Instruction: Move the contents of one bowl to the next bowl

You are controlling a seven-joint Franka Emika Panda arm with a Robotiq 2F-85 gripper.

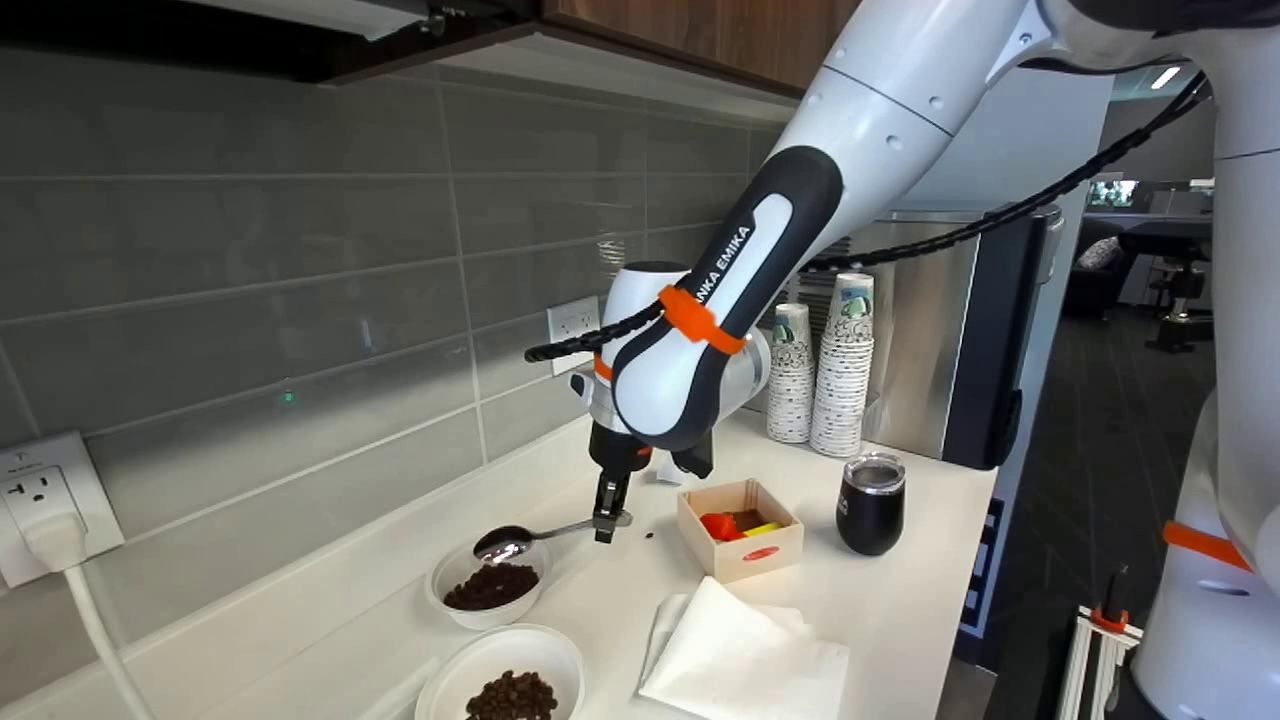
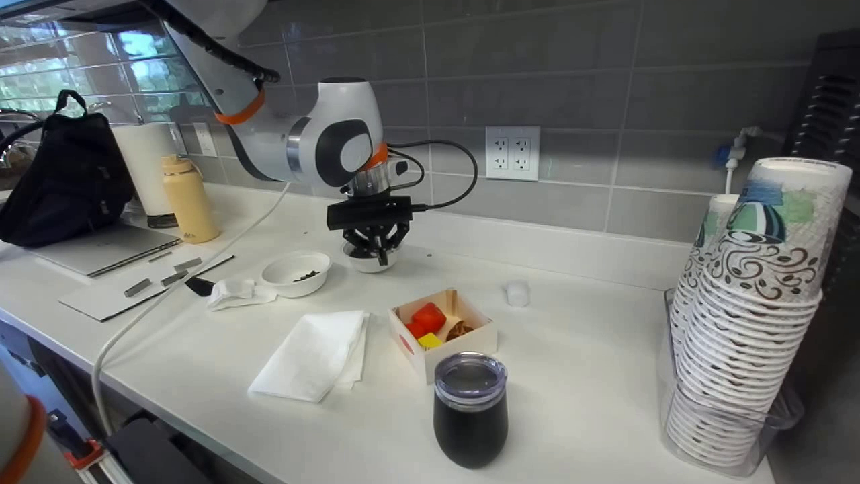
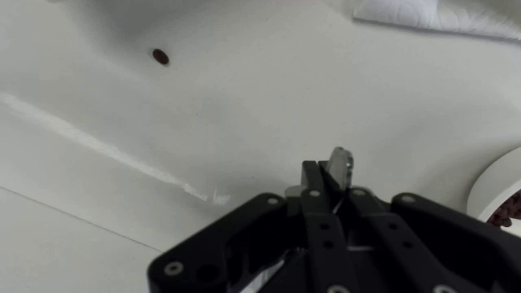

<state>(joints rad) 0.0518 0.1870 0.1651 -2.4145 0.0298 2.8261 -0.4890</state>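
Note:
My gripper is shut on the handle of a metal spoon. The spoon's head hangs over a white bowl of dark bean-like pieces; I cannot tell if it carries any. A second white bowl, with a smaller heap of pieces, stands beside it and also shows in an exterior view. In an exterior view the gripper partly hides the bowl behind it. In the wrist view the handle end sticks out by the fingertips, and a bowl shows at the right edge.
A wooden box with colourful items, folded napkins and a black tumbler stand on the counter. Stacked paper cups stand by the appliance. A loose dark piece lies on the counter. The tiled wall runs close behind.

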